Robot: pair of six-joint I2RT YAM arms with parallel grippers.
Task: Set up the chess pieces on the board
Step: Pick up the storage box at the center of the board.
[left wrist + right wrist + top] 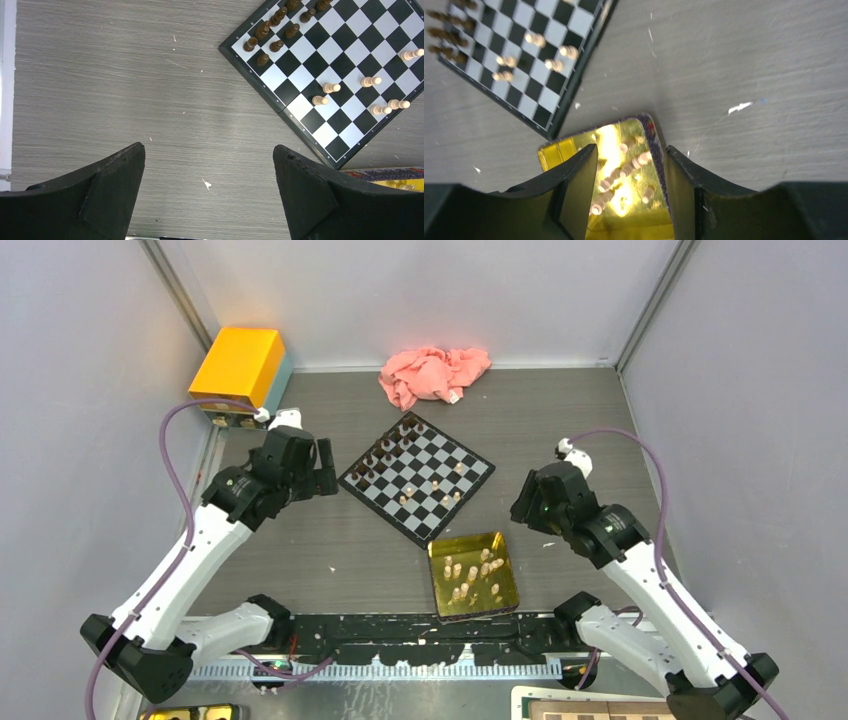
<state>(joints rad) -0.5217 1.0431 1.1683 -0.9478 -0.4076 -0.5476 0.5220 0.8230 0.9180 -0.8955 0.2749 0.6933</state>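
board point(417, 477) mid-table, set diagonally; dark pieces point(385, 448) at far-left corner, few pale pieces point(432, 486) mid-board. yellow tray point(473, 576) with more pale pieces just near of board. pink cloth point(433, 375) beyond, orange box point(239, 365) far left. left gripper point(209, 186) spread, empty, left of board; right gripper point(631, 175) part open, empty, right of board.

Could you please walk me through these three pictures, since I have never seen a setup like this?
Certainly. Two white robot arms are bolted at the table's near edge. The wide picture comes from a camera above them; the other two come from cameras on each wrist, looking past its black fingers.

On the table lie a chessboard with dark pieces gathered at one corner and a few pale pieces scattered, a yellow tray holding more pale pieces, a pink cloth and a yellow box.

The left hand hovers open over bare table beside the board. The right hand is part open over bare table to the right of the board. Neither holds anything.
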